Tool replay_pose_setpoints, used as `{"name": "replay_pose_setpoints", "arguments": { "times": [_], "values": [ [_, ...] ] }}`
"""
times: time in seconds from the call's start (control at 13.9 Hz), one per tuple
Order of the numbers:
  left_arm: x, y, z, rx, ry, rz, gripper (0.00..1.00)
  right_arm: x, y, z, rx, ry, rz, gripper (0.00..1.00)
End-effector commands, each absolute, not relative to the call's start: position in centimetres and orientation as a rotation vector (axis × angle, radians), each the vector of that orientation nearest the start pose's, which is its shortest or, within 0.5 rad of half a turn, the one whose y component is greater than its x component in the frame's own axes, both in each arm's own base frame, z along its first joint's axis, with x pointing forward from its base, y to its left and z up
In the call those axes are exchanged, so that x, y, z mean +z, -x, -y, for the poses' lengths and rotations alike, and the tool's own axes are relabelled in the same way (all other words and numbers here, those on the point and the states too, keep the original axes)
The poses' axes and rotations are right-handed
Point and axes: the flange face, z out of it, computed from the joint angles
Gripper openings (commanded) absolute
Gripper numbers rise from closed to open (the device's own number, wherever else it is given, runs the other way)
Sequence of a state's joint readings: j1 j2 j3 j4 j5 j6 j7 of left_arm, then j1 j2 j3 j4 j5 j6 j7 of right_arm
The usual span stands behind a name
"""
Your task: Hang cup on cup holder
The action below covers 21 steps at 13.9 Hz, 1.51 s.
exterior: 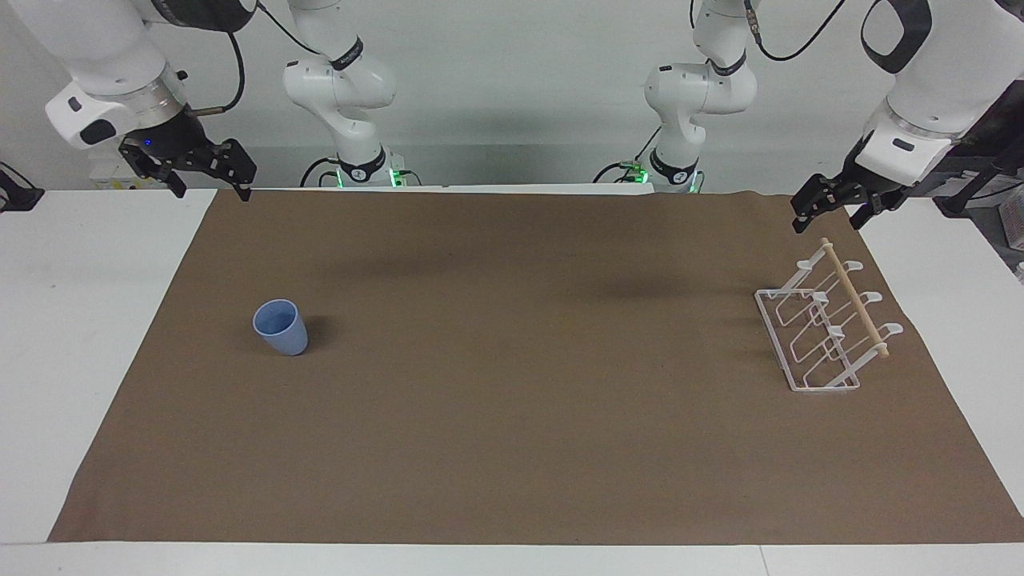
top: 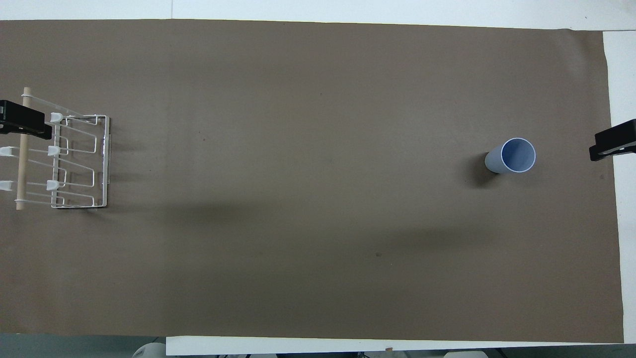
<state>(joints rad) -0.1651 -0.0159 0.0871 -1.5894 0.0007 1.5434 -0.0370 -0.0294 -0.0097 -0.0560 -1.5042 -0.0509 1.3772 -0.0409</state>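
Note:
The light-blue cup [exterior: 280, 326] [top: 512, 156] stands upright, mouth up, on the brown mat toward the right arm's end of the table. The white wire cup holder [exterior: 824, 328] [top: 64, 164], with a wooden dowel [exterior: 854, 298] across its top, stands toward the left arm's end with nothing on it. My right gripper [exterior: 210, 192] hangs open and empty over the mat's edge at the right arm's end, apart from the cup. My left gripper [exterior: 828, 222] hangs open and empty over the holder's dowel end. One of its fingers [top: 25, 124] shows in the overhead view.
The brown mat [exterior: 512, 416] covers most of the white table [exterior: 88, 320]. Bare white table strips lie at both ends beside the mat. Both arm bases stand along the robots' edge.

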Motion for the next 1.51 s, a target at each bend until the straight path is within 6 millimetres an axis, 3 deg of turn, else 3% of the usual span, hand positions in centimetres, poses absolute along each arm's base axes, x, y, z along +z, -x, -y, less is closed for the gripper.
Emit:
{"name": "replay_pose_setpoints", "arguments": {
  "times": [0.0,0.22,0.36,0.5,0.86,0.93,1.08,1.29,1.37,1.44],
  "values": [
    [62.5,-53.9,4.3,0.057,3.150,-0.049,1.00,64.4,-52.4,5.2,0.177,3.171,-0.108,1.00],
    [62.4,-53.9,4.3,0.059,3.150,-0.054,1.00,63.7,-52.4,5.2,0.169,3.170,-0.104,1.00],
    [62.5,-53.9,4.3,0.052,3.150,-0.058,1.00,59.4,-51.8,4.9,-0.005,3.149,-0.091,1.00],
    [62.4,-53.9,4.3,0.057,3.150,-0.058,1.00,54.2,-51.9,4.8,-0.057,3.119,-0.096,1.00],
    [62.4,-53.9,4.4,0.057,3.150,-0.063,1.00,44.3,-56.4,7.7,-0.042,3.084,-0.107,1.00],
    [62.4,-53.9,4.4,0.057,3.150,-0.063,1.00,42.4,-57.0,8.7,-0.035,3.052,-0.157,1.00],
    [62.5,-53.9,4.4,0.054,3.150,-0.063,1.00,39.6,-57.1,9.4,-0.012,3.055,-0.087,0.99],
    [62.5,-53.9,4.5,0.054,3.150,-0.066,1.00,37.1,-56.1,9.7,-0.019,3.061,-0.073,0.88],
    [62.5,-53.9,4.4,0.054,3.150,-0.063,1.00,36.1,-56.1,9.7,0.006,3.060,-0.061,0.80],
    [62.5,-53.9,4.4,0.054,3.150,-0.063,1.00,35.3,-56.2,9.7,0.020,3.059,0.004,0.66]
  ]
}}
